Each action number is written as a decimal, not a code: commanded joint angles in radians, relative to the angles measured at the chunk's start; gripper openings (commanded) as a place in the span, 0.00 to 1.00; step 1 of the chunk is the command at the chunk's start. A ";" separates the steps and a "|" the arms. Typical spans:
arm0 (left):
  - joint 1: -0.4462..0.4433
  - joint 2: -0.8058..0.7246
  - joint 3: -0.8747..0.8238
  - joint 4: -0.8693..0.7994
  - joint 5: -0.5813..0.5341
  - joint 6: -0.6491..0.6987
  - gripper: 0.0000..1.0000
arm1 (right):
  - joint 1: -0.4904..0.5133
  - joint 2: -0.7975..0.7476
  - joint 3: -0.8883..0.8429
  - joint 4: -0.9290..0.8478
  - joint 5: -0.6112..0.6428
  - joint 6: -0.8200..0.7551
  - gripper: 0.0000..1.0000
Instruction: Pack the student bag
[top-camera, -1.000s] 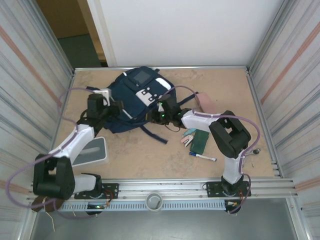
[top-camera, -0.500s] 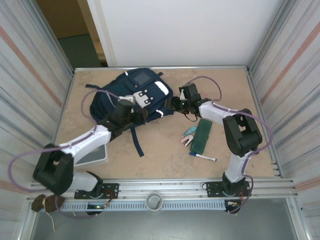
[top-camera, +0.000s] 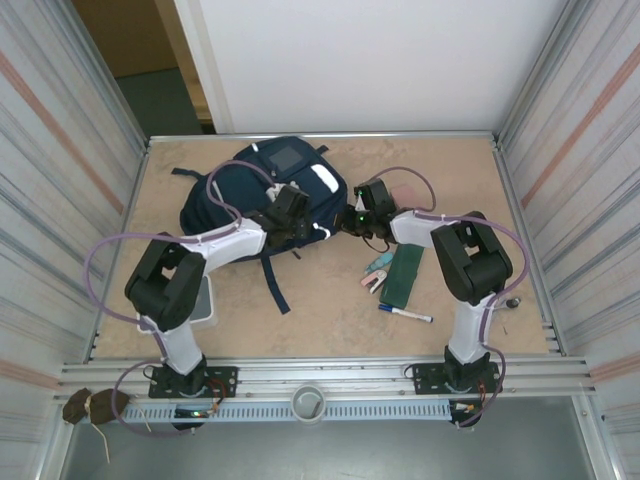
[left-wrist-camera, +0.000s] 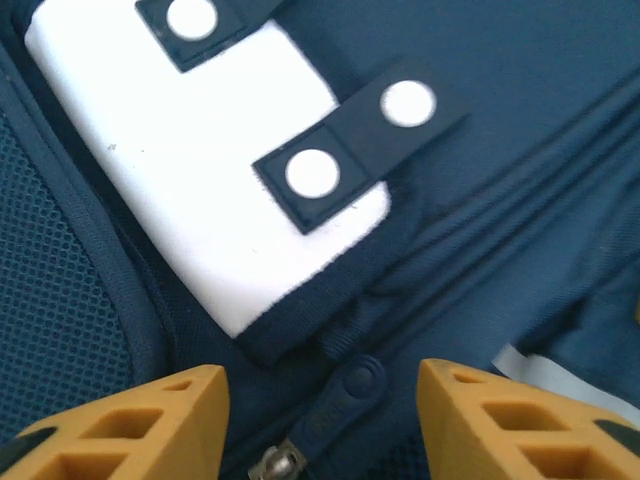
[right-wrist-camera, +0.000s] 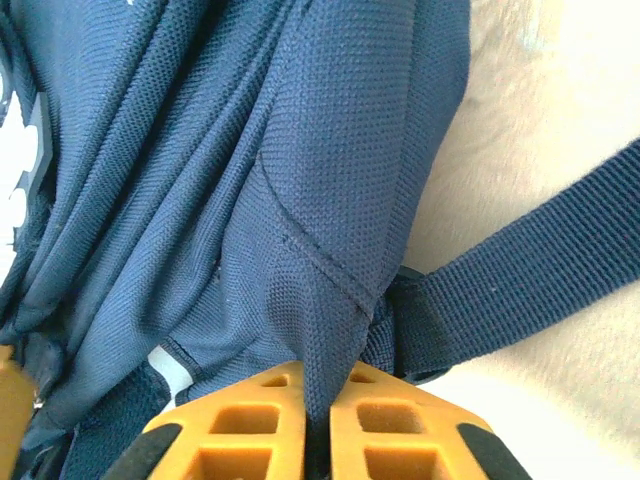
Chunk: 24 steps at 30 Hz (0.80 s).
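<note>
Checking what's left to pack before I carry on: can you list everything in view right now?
student bag: one, navy blue with white patches, far left-centre of the table.
zipper pull: one, navy, on the bag.
notebook: one, dark green, flat, right of the bag.
small items: cluster, teal and pink, by the notebook's left edge; count unclear.
marker: one, white with a blue end, nearer than the notebook.
pink item: one, beyond the right arm, partly hidden.
container: one, pale grey, near left, partly hidden by the left arm.
table: one, beige.
left fingers: two, yellow, open either side of the zipper pull.
right fingers: two, yellow, shut on bag fabric.
</note>
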 joint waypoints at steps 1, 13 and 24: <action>-0.010 0.018 0.033 -0.052 -0.054 0.000 0.50 | 0.029 -0.055 -0.075 0.025 0.005 0.041 0.07; -0.018 0.092 0.065 -0.094 -0.126 0.007 0.54 | 0.092 -0.094 -0.139 0.076 0.026 0.083 0.05; -0.022 0.021 0.012 -0.119 -0.174 0.038 0.34 | 0.070 -0.091 -0.142 0.063 0.041 0.076 0.04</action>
